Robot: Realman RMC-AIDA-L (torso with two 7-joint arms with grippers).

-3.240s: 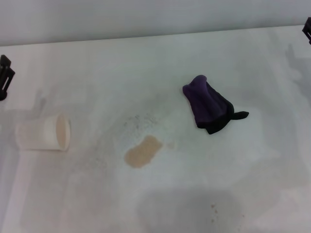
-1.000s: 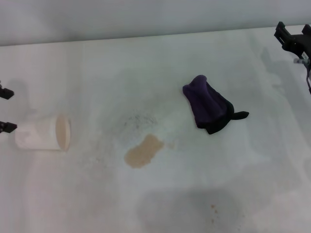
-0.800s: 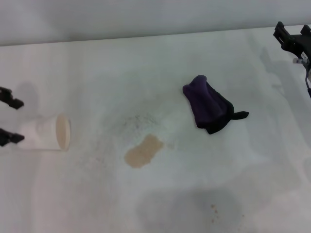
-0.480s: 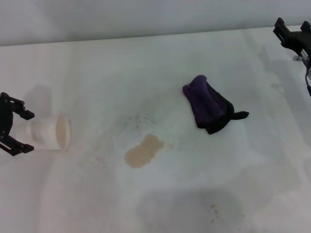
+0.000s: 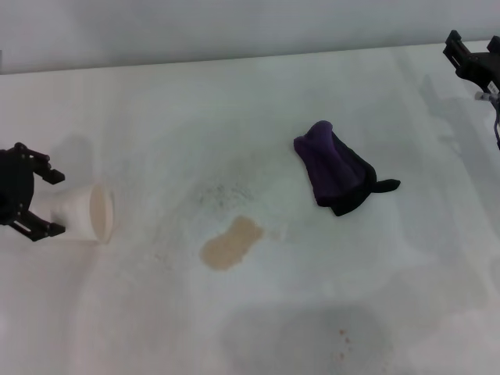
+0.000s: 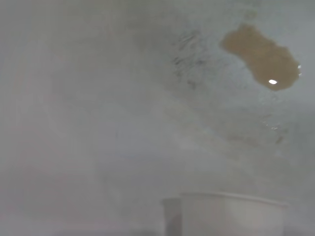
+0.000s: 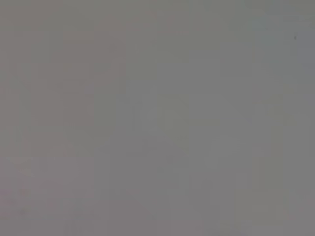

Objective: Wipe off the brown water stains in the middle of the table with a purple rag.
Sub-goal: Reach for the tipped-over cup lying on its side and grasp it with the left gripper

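The brown water stain [image 5: 230,244] is a small tan peanut-shaped puddle in the middle of the white table [image 5: 234,101]. It also shows in the left wrist view [image 6: 261,59]. The purple rag [image 5: 334,176] lies crumpled to the right of the stain, apart from it, and nothing holds it. My left gripper [image 5: 48,203] is at the far left, open, with its fingers on either side of the base of a white cup. My right gripper [image 5: 474,56] hovers at the far right back corner, open and empty, well away from the rag.
A white paper cup [image 5: 82,211] lies on its side at the left, mouth toward the stain; its rim shows in the left wrist view [image 6: 231,214]. Faint grey speckles [image 5: 223,194] lie just behind the stain. The right wrist view shows only plain grey.
My left gripper has come in from the left edge and now straddles the base of the cup. My right gripper has shifted sideways. The rag and the stain are unchanged.
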